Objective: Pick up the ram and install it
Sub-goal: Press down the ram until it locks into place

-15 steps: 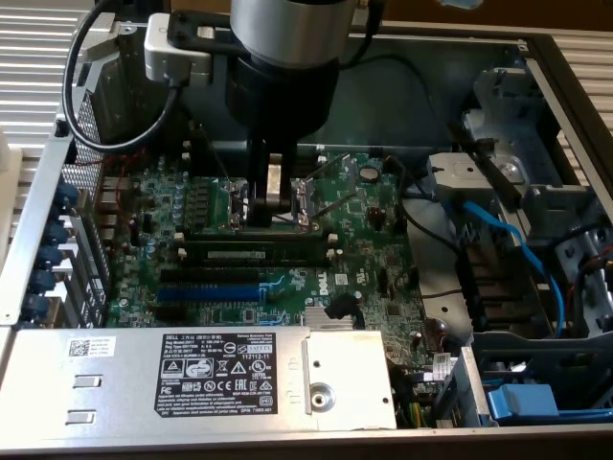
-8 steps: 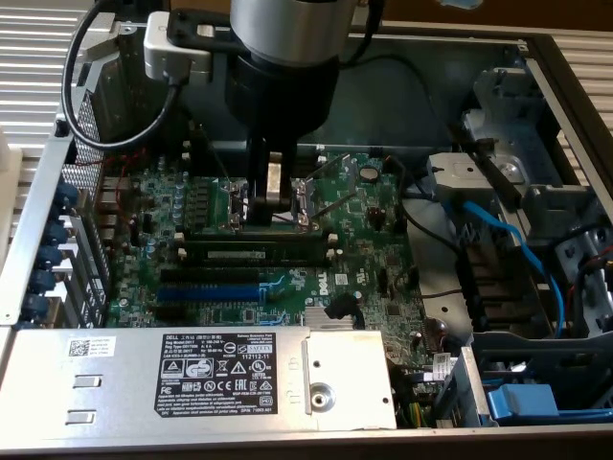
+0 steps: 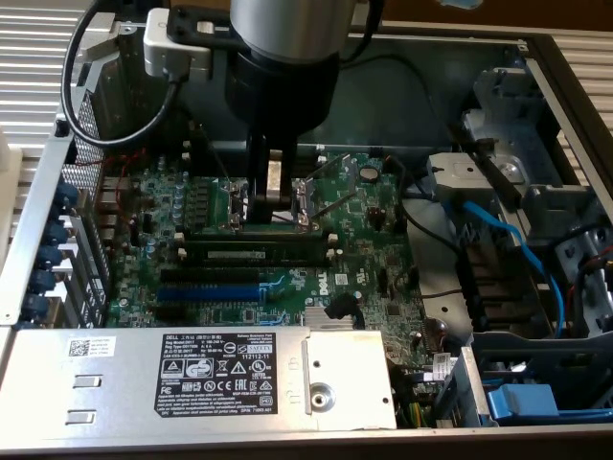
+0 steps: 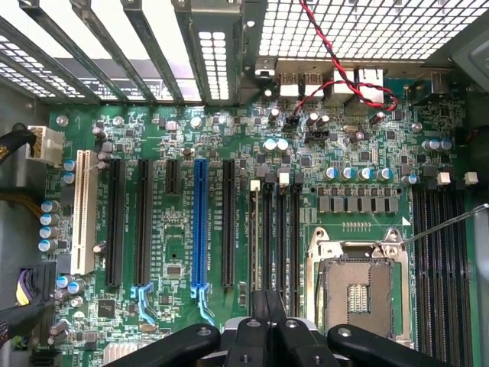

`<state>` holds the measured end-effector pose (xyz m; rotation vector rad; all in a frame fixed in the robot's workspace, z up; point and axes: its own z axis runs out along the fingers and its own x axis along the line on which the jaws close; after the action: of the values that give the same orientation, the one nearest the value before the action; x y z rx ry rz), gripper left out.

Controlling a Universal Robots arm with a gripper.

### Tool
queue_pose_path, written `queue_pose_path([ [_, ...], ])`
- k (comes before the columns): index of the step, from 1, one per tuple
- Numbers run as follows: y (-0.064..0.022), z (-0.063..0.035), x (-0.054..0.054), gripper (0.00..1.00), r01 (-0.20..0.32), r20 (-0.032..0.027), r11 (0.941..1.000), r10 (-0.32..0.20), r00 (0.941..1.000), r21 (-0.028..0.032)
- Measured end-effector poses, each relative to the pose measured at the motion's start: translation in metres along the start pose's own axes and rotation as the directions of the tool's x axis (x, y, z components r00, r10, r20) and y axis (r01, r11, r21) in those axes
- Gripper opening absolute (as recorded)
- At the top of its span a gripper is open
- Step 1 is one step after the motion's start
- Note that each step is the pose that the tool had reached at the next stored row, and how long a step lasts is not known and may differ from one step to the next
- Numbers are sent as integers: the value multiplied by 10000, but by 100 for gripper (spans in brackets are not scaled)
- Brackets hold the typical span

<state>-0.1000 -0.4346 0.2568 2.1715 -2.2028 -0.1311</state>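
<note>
Claw (image 3: pixel 275 188): hanging clenched above the motherboard (image 3: pixel 364 264), just over the CPU socket (image 3: pixel 305 203), grasping nothing visible.
Ram (image 3: pixel 254 253): lying seated lengthwise in a black memory slot, between white end latches, just below the claw in the exterior view.
Blue expansion slot (image 3: pixel 213 290): sitting beside the ram, nearer the power supply (image 3: pixel 192 379).

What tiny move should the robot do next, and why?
Probably open the jaws. The gripper is shut on nothing above the motherboard, and the ram lies close by on the board, not held.
</note>
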Motion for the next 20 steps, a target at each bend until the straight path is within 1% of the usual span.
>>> queue_pose_path([
  [7,-3,-3,0,11,1,-6,10000,-1,10000,0],
  [13,-50,-19,-1,11,53,-11,10000,-53,10000,-2],
  [20,-85,-27,-2,11,131,-17,9999,-131,9999,-3],
])
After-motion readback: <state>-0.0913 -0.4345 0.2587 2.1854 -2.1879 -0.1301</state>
